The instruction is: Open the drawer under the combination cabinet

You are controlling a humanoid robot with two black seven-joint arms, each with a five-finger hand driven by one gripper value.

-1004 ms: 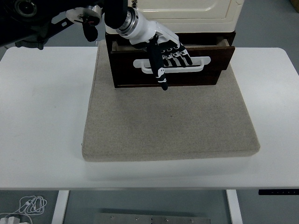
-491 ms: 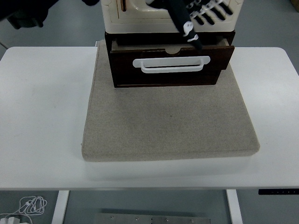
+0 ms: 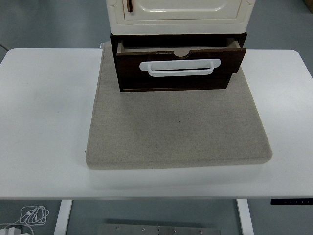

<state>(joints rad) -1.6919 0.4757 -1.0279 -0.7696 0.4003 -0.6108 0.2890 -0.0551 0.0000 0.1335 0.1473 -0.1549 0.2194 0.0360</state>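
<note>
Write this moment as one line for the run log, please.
drawer: pulled partly out under cream cabinet | white handle: free | hands: not in view | base: grey mat on white table

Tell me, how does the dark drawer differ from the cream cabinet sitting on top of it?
The drawer is dark brown wood; the cabinet is cream. The drawer is pulled partly out, showing a gap behind its front; the cabinet's door looks closed. The drawer has a wide white handle lying flat across it; the cabinet has a small brown upright one. Both belong to one unit, standing on the grey mat.
</note>
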